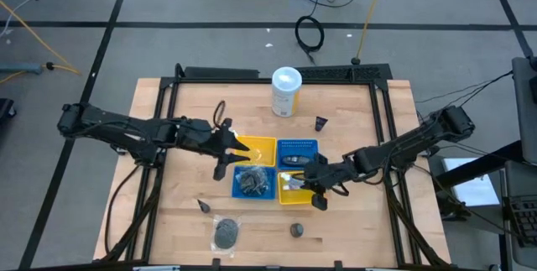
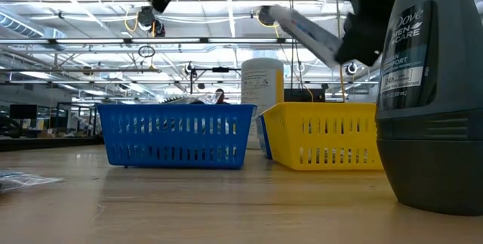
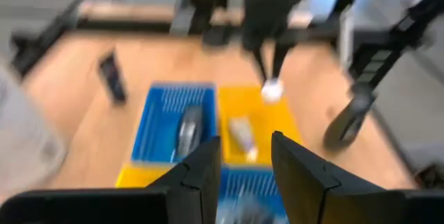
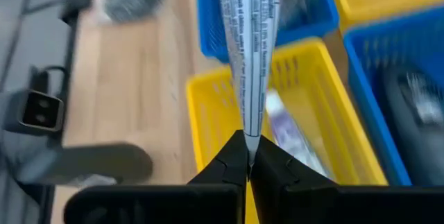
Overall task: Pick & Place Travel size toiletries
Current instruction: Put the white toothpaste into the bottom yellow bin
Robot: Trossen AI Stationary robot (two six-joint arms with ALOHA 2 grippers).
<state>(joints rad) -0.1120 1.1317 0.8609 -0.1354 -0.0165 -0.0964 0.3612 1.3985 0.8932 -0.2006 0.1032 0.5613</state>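
Four small trays stand together mid-table: yellow (image 1: 258, 146), blue (image 1: 299, 148), blue (image 1: 254, 182) and yellow (image 1: 293, 193). My right gripper (image 4: 248, 144) hangs over the near yellow tray (image 4: 208, 106), shut on a white printed tube (image 4: 250, 44); the low view shows this tube (image 2: 302, 32) slanting in the air. My left gripper (image 3: 246, 161) hovers open and empty over the far yellow tray. Another tube (image 3: 241, 132) lies in a yellow tray. A grey mesh puff (image 1: 226, 233) and small black pieces (image 1: 203, 206) (image 1: 321, 123) lie on the table. My right gripper pinches the tube's flat crimped end (image 4: 248, 123) between its two fingertips. The fingers slant down from the table's right side, in line with the tube. The tube sticks out past the fingertips, lifted clear above the near yellow tray.
A tall white canister (image 1: 286, 91) stands behind the trays. A dark grey deodorant (image 2: 430, 100) stands near the table's front edge (image 1: 296, 231). Dark items fill the near blue tray. Bare wood lies left and right of the trays.
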